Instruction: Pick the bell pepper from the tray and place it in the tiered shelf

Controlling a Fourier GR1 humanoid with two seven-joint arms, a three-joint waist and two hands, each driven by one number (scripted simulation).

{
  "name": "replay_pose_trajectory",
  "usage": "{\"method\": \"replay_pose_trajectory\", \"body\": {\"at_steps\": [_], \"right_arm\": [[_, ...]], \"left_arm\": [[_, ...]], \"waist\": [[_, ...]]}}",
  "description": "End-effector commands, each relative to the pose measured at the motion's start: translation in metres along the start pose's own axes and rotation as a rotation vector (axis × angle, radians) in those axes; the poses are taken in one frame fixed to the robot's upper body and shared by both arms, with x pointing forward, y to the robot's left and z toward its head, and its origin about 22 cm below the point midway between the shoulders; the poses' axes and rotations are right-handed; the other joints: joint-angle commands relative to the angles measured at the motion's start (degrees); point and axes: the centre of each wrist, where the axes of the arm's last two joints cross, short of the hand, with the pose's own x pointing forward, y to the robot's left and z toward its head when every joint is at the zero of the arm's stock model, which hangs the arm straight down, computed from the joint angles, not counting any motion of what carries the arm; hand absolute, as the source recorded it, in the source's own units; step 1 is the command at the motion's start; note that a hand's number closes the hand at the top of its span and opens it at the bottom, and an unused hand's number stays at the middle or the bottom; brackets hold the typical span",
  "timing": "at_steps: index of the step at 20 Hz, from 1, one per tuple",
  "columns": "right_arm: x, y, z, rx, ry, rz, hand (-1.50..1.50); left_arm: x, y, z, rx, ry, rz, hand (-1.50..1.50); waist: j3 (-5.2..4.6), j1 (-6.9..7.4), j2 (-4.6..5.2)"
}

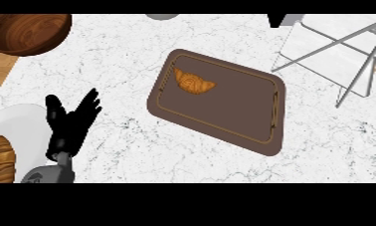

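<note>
- Frankly, we cannot locate the bell pepper; a croissant (195, 83) lies in the tray's (235, 108) upper-left corner.
- The tiered shelf (330, 46) stands upper right.
- Our left hand (70, 123) rests lower left, fingers straight and apart.

bare counter (303, 120) beside tray (228, 113), tiered shelf (327, 38) right

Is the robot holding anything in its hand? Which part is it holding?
No, nothing is held. The left hand is open, fingers up, at the view's left, apart from the tray. The right hand is out of view.
</note>
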Motion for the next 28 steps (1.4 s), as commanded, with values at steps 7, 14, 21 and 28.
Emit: {"method": "replay_pose_trajectory", "body": {"at_steps": [7,14,21,28], "right_arm": [[-0.012,-0.006,-0.01,0.028,-0.02,0.122,1.5],[-0.013,-0.013,-0.009,-0.104,0.103,-0.263,-1.5],[-0.012,-0.038,-0.01,-0.136,0.092,-0.542,-1.5],[-0.028,-0.079,-0.013,-0.319,0.147,-0.681,-1.5]], "left_arm": [[-0.014,0.002,0.009,-0.014,-0.009,0.018,0.0],[0.003,0.007,0.011,0.002,-0.004,-0.001,0.0],[-0.003,0.008,0.006,0.018,-0.012,0.005,0.0],[-0.002,0.007,0.008,0.026,0.004,-0.013,0.0]], "waist": [[-0.01,-0.03,-0.1],[0.04,-0.2,-0.24],[0.01,-0.78,-0.44],[-0.01,-0.75,-0.34]]}}
